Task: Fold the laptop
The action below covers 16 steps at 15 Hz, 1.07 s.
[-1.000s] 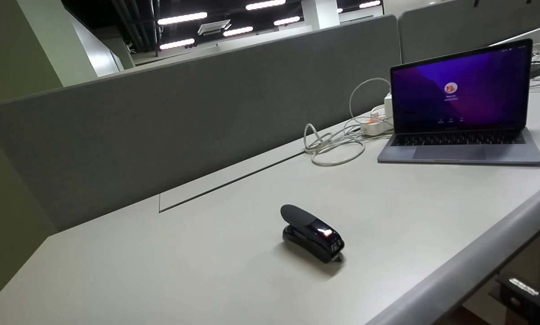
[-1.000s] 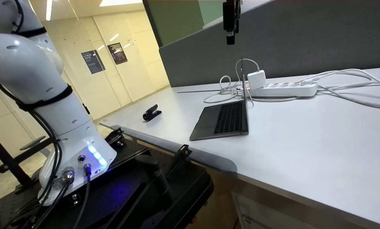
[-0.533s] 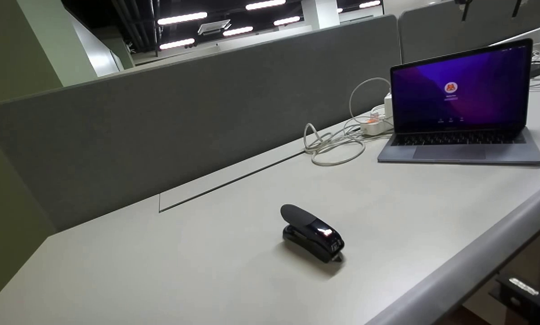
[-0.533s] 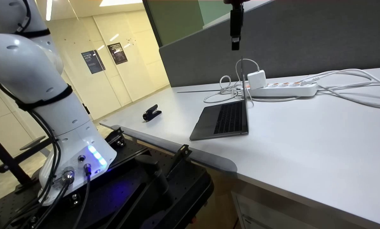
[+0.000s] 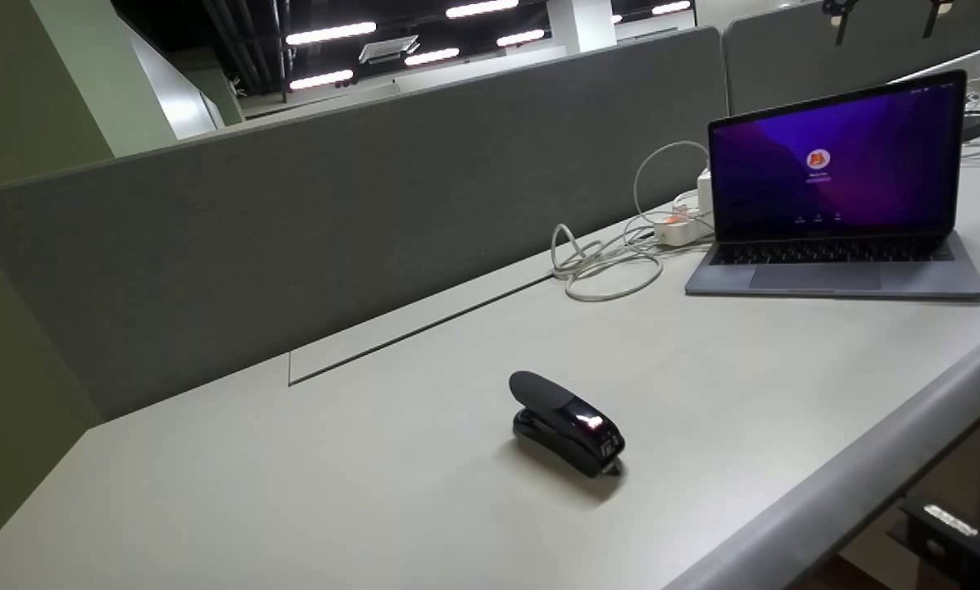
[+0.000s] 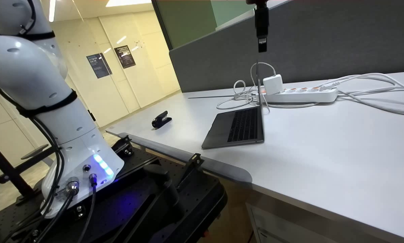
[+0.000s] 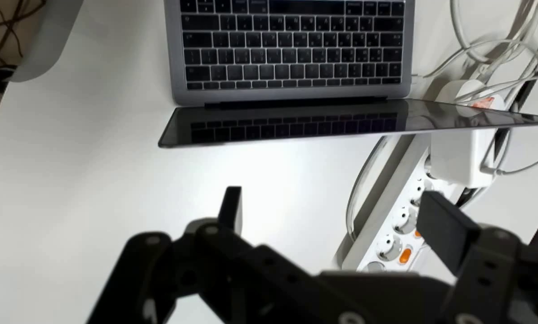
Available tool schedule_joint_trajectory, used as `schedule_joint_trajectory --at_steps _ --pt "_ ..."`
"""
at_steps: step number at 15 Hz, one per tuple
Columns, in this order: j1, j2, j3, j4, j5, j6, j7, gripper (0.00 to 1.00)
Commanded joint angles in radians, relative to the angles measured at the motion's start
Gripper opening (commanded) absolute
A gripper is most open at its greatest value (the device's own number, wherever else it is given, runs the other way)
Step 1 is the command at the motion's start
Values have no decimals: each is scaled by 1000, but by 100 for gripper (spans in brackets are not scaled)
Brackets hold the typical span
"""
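The silver-grey laptop (image 5: pixel 838 164) stands open on the desk, its purple screen about upright. It shows from the side in an exterior view (image 6: pixel 246 125). In the wrist view I look down on its keyboard (image 7: pixel 296 54) and the thin edge of its screen (image 7: pixel 287 128). My gripper (image 7: pixel 332 195) is open, its two fingers wide apart with nothing between them. It hangs above the screen's top edge, apart from it, and on the back side of the screen in the wrist view. Its fingertips also show at the top of both exterior views (image 5: pixel 885 33) (image 6: pixel 262 49).
A white power strip (image 6: pixel 300 95) with a charger (image 6: pixel 273 84) and loose cables (image 5: pixel 601 266) lies behind and beside the laptop. A black stapler-like object (image 5: pixel 568 426) sits on the desk away from it. A grey partition (image 5: pixel 457 188) stands along the back edge.
My gripper has come down a little and moved from the keyboard side past the screen's top edge toward its back. It stays open. The laptop has not moved.
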Motion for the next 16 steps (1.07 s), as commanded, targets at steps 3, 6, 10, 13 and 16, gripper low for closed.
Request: schedule_joint_trajectory --at_steps 3,6,10,13,16 --pt "17 101 15 125 -115 24 60 100" --pt "31 143 30 170 -157 27 59 100" --pt "42 204 54 229 -172 41 48 100" --pt "45 230 78 237 -147 75 45 100" --pt "49 231 111 196 -98 133 46 100"
